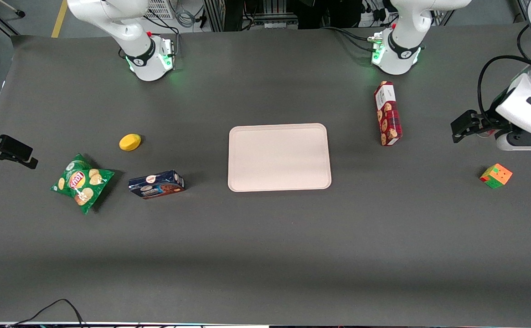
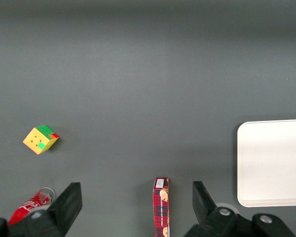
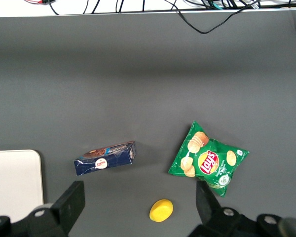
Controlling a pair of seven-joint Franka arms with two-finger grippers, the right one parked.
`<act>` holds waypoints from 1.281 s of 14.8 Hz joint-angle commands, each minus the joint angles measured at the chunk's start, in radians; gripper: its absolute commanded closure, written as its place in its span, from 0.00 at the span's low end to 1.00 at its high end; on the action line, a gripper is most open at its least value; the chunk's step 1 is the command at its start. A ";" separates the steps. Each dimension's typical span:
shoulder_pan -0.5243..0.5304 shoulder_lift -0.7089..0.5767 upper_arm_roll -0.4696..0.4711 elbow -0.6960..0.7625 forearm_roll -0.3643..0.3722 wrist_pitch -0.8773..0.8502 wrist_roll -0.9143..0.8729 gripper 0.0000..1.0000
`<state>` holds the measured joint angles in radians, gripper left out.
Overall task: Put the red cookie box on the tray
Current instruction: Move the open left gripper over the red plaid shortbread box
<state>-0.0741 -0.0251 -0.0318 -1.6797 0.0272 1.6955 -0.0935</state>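
The red cookie box (image 1: 388, 119) lies flat on the dark table, on its narrow side, with its white label end toward the working arm's base. It sits beside the tray (image 1: 279, 157), toward the working arm's end. The tray is pale pinkish-cream and has nothing on it. My gripper (image 1: 463, 127) hovers above the table, farther toward the working arm's end than the box, open and holding nothing. In the left wrist view the red cookie box (image 2: 161, 207) shows well below, between the spread fingers of the gripper (image 2: 137, 202), and the tray (image 2: 274, 163) lies beside it.
A multicoloured cube (image 1: 496, 176) rests nearer the front camera than my gripper. A red can (image 2: 32, 205) lies under the wrist. Toward the parked arm's end are a dark blue cookie box (image 1: 156, 184), a green chips bag (image 1: 81, 182) and a yellow object (image 1: 130, 142).
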 commanded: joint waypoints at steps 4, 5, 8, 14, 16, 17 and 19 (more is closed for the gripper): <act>-0.009 0.010 0.001 0.021 0.016 -0.043 -0.008 0.00; -0.009 0.010 0.001 0.020 0.016 -0.056 -0.008 0.00; -0.009 0.004 0.001 0.009 0.017 -0.079 -0.009 0.00; -0.007 -0.062 0.004 -0.132 0.023 -0.077 -0.018 0.00; -0.007 -0.102 0.003 -0.208 0.025 -0.060 -0.052 0.00; -0.007 -0.128 0.003 -0.263 0.025 -0.031 -0.063 0.00; -0.006 -0.186 0.004 -0.389 0.025 0.053 -0.063 0.00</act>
<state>-0.0744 -0.0868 -0.0312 -1.8663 0.0353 1.6375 -0.1276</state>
